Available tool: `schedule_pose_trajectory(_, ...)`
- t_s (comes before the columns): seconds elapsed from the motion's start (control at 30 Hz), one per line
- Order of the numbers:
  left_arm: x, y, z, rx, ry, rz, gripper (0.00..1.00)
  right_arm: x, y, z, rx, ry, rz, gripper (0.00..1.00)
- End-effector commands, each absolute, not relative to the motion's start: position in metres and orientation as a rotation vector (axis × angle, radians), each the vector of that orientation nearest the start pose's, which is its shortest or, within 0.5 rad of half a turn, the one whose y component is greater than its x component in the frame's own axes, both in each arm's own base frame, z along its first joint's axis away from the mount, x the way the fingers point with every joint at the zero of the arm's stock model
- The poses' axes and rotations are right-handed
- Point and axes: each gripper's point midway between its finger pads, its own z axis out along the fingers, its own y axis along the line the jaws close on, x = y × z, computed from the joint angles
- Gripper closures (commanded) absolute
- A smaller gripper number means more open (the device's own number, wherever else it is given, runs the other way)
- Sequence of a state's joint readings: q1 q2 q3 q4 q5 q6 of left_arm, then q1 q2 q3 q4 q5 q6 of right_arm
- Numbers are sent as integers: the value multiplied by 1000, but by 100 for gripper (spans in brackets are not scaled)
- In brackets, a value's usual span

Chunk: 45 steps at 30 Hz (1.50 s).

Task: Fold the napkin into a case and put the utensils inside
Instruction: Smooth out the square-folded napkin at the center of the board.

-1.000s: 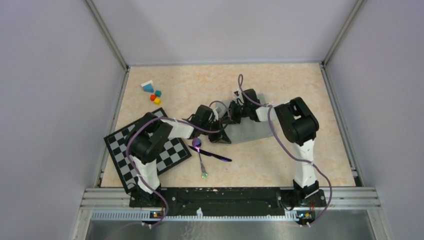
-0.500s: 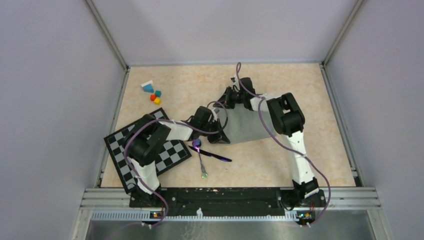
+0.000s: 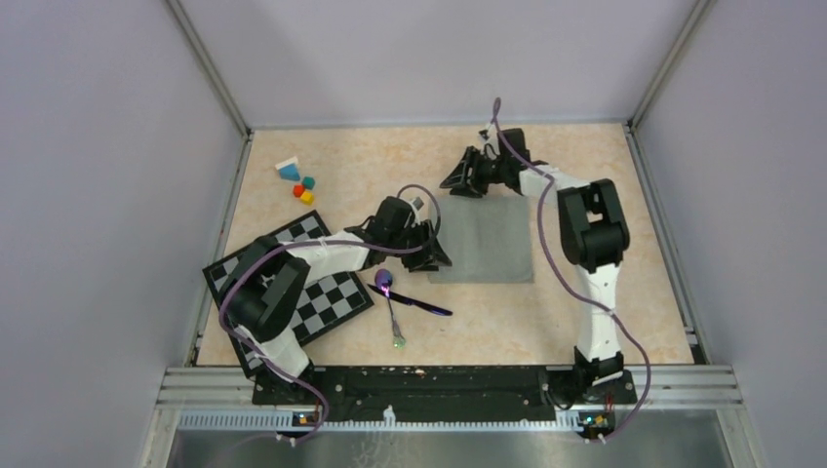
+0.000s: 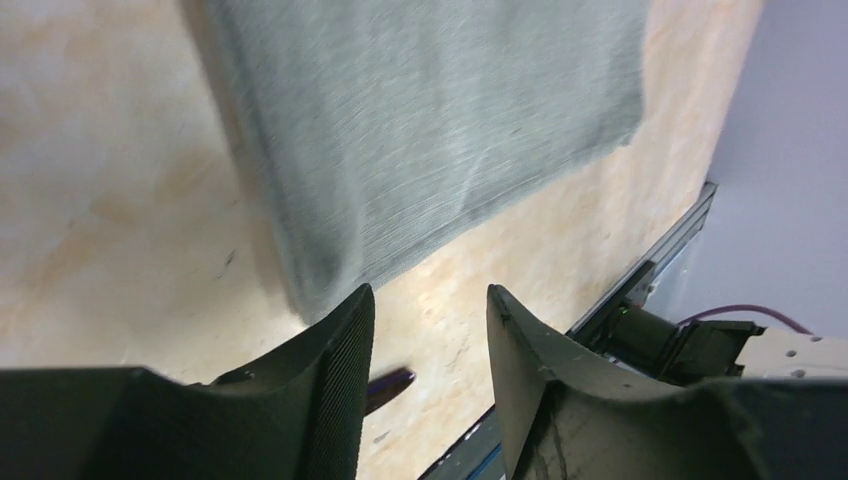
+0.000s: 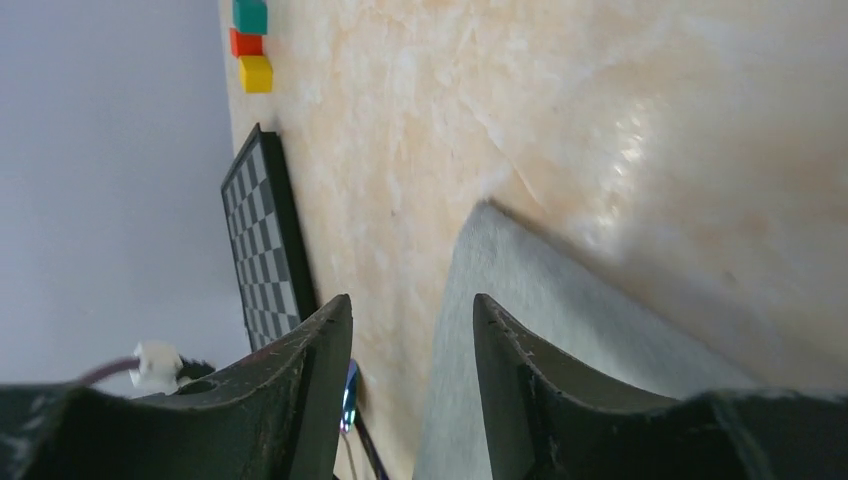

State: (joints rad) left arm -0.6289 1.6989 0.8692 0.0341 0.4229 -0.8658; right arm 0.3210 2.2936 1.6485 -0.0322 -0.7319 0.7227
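Observation:
The grey-green napkin (image 3: 484,240) lies flat on the table as a near-square sheet; no case is in view. My left gripper (image 3: 436,255) hovers open at its near-left corner, holding nothing, with the cloth (image 4: 430,120) just ahead of the fingers (image 4: 340,340). Above the far-left corner my right gripper (image 3: 454,182) is open and empty, the napkin's edge (image 5: 560,330) below it. The utensils lie left of the napkin: an iridescent purple spoon (image 3: 384,281) and a dark table knife (image 3: 414,302) crossing its handle.
A black-and-white checkered board (image 3: 322,292) lies under the left arm, also seen in the right wrist view (image 5: 262,240). Small coloured blocks (image 3: 300,182) sit at the far left. A metal rail (image 3: 449,375) borders the near edge.
Both grippers went from shut to open and let go of the napkin, which now lies spread flat. The right gripper moved toward the far side; the left drew slightly back.

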Motion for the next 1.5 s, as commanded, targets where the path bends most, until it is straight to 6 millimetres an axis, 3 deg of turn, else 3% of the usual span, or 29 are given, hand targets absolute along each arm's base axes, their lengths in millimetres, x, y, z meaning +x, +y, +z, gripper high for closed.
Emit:
schedule_pose_trajectory(0.0,304,-330,120,-23,2439,-1157,52,479,255,131,17,2259,1297,52)
schedule_pose_trajectory(0.03,319,-333,130,-17,2403,-1159,54,477,248,131,31,2250,1299,52)
schedule_pose_trajectory(0.1,337,-336,131,-24,2416,-1157,62,473,232,130,65,2239,1302,51)
schedule_pose_trajectory(0.23,374,-355,138,32,2381,-1222,65,466,201,122,155,2215,1293,52)
schedule_pose_trajectory(0.4,419,-374,120,95,2366,-1221,70,465,185,102,200,2206,1302,79)
schedule_pose_trajectory(0.57,441,-364,83,74,2404,-1136,73,470,169,78,244,2213,1295,85)
schedule_pose_trajectory(0.73,437,-321,19,-82,2534,-984,73,472,135,41,362,2250,1254,85)
schedule_pose_trajectory(0.8,432,-312,1,-115,2563,-974,74,472,120,22,393,2297,1189,84)
schedule_pose_trajectory(0.87,429,-309,-5,-107,2577,-972,75,470,110,12,418,2337,1127,83)
schedule_pose_trajectory(0.97,426,-316,11,-59,2548,-1035,73,476,105,28,385,2336,1082,79)
schedule_pose_trajectory(1.1,428,-328,62,19,2463,-1154,63,476,115,78,311,2285,1094,72)
schedule_pose_trajectory(1.2,428,-328,92,38,2415,-1195,58,464,124,94,282,2287,1108,68)
schedule_pose_trajectory(1.3,423,-326,100,35,2408,-1210,56,445,136,85,252,2323,1120,68)
schedule_pose_trajectory(1.47,401,-315,62,-20,2497,-1185,61,407,136,44,291,2421,1089,68)
